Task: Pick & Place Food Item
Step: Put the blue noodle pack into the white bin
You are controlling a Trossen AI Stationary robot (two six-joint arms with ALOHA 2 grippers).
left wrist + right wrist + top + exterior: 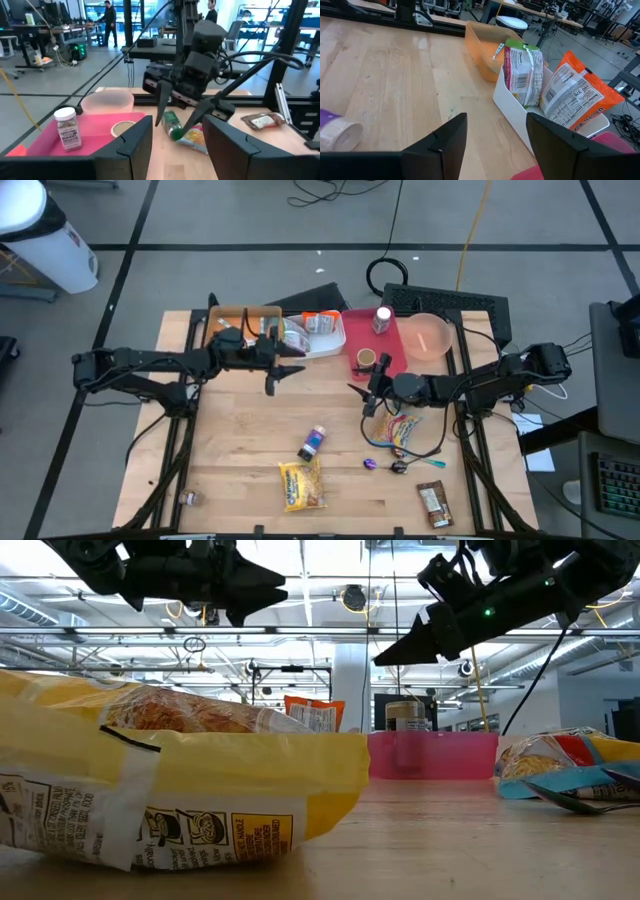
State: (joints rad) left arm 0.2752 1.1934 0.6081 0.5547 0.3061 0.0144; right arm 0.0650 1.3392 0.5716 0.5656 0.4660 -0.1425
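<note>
Food items lie on the wooden table: a yellow snack bag (302,485) (150,780), a small bottle (313,443) on its side, a colourful packet (400,430) and a brown bar (435,505). My left gripper (285,370) (177,150) hangs open above the table's middle, left of the red tray (392,358), and holds nothing. My right gripper (365,390) (497,145) hangs open well above the table near the red tray's front edge, facing the left gripper, and is also empty. In the low view both grippers (275,585) (385,655) are high off the table.
A white bin (315,340) (520,110) holds a pink-green packet (520,65) and an orange packet (580,95). Beside it stands an orange bin (240,320). The red tray carries a spice jar (383,320) (67,129) and a cup (366,358); a pink bowl (428,335) stands beside it.
</note>
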